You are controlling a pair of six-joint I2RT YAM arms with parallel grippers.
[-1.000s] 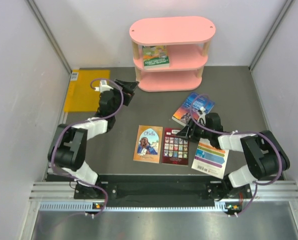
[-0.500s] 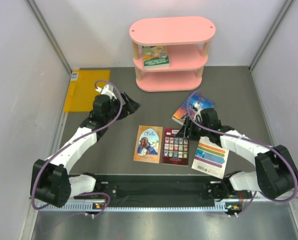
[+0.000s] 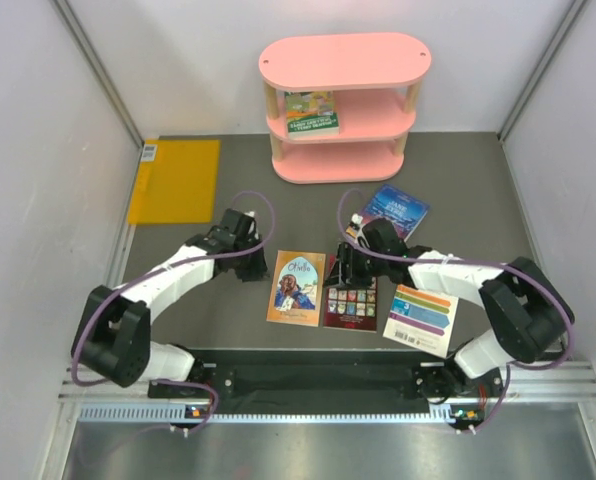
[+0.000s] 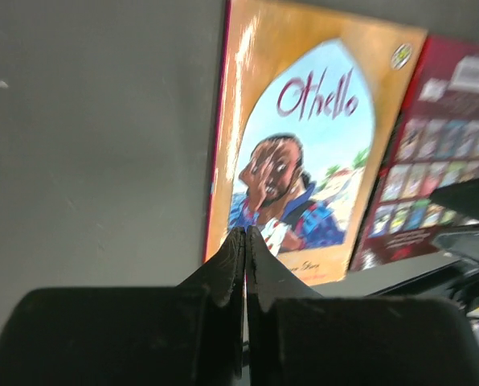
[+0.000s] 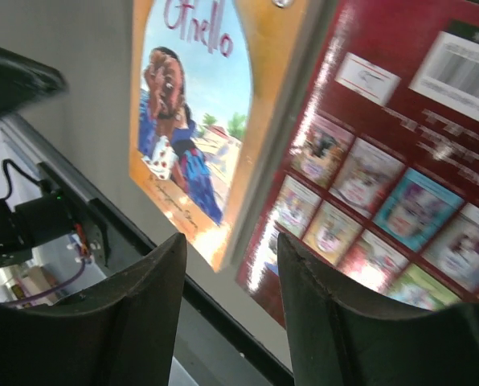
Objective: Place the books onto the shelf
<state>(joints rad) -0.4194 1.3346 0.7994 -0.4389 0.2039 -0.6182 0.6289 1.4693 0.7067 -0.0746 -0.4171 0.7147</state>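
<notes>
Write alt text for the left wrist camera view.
The left gripper, its two black fingers shut together on nothing, fills the bottom of the view, with its tips in front of the lower edge of the orange Othello book lying flat on the grey table. A dark red picture-grid book lies along its right side.

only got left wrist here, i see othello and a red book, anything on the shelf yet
Observer: Yes, one green book lies on the middle board of the pink shelf.
Operator: any other books around
Observer: Three more lie on the table: a blue book, a white striped book and a large yellow book.
Operator: what's the right arm doing
Observer: The right pincer is open, over the edge where the Othello book meets the red book.
</notes>
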